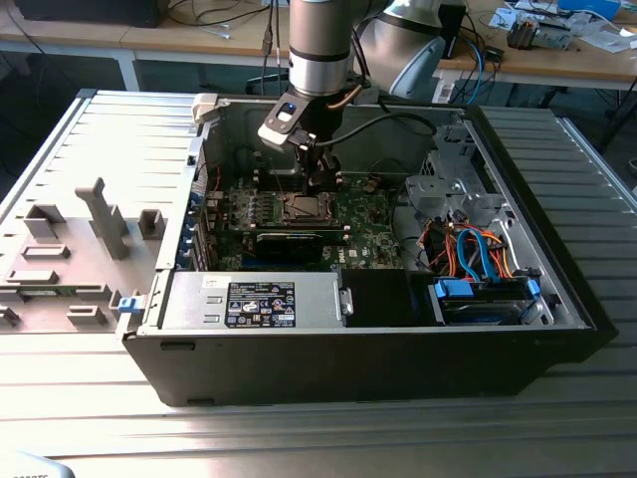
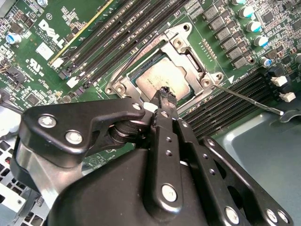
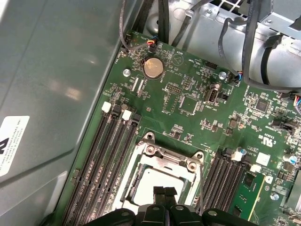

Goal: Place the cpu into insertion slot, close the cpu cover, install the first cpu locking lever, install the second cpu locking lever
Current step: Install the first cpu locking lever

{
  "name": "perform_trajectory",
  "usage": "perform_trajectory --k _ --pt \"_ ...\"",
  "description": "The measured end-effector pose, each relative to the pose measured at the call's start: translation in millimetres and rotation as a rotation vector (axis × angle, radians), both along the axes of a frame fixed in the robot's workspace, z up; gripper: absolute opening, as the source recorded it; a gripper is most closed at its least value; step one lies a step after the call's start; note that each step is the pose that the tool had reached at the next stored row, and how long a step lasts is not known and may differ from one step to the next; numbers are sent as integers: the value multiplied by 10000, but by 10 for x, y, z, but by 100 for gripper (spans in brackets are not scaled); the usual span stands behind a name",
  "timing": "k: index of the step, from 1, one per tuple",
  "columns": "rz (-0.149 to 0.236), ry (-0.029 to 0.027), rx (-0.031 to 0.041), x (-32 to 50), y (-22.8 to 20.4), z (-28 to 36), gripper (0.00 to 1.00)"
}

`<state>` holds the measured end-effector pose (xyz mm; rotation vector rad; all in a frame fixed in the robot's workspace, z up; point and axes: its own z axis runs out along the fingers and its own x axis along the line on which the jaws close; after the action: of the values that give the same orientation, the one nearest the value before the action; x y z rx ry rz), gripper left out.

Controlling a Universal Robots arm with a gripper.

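The cpu lies flat in the insertion slot, its silver top showing through the window of the cpu cover. The cover's metal frame lies down around the chip. One thin locking lever sticks out sideways over the memory slots, and a second wire lever runs along the opposite side of the socket. My gripper is shut with nothing in it. Its tips are right over the chip's edge in both wrist views, and it hangs over the socket in the exterior view.
Rows of long memory slots flank the socket on both sides. A long black card sits just in front of the socket. The grey case wall rises close by, and a drive cage with blue cables fills the exterior view's right.
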<state>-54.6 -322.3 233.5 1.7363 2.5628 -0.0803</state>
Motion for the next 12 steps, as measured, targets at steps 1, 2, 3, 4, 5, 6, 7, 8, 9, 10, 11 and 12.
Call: perform_trajectory --k 1,2,3,4,5,6,7,8,9,10,11,12 --pt "5 0 -1 0 0 0 11" --pt "12 0 0 0 0 0 11" --pt "18 0 -1 0 0 0 11" --pt "24 0 -1 0 0 0 11" --pt "29 0 0 0 0 0 11" --pt "35 0 0 0 0 0 11" --pt "40 0 -1 0 0 0 11" --pt "47 0 0 0 0 0 11" --pt "54 0 0 0 0 0 11" --pt "60 0 -1 0 0 0 11" --pt "68 0 0 0 0 0 11" --pt "74 0 0 0 0 0 11"
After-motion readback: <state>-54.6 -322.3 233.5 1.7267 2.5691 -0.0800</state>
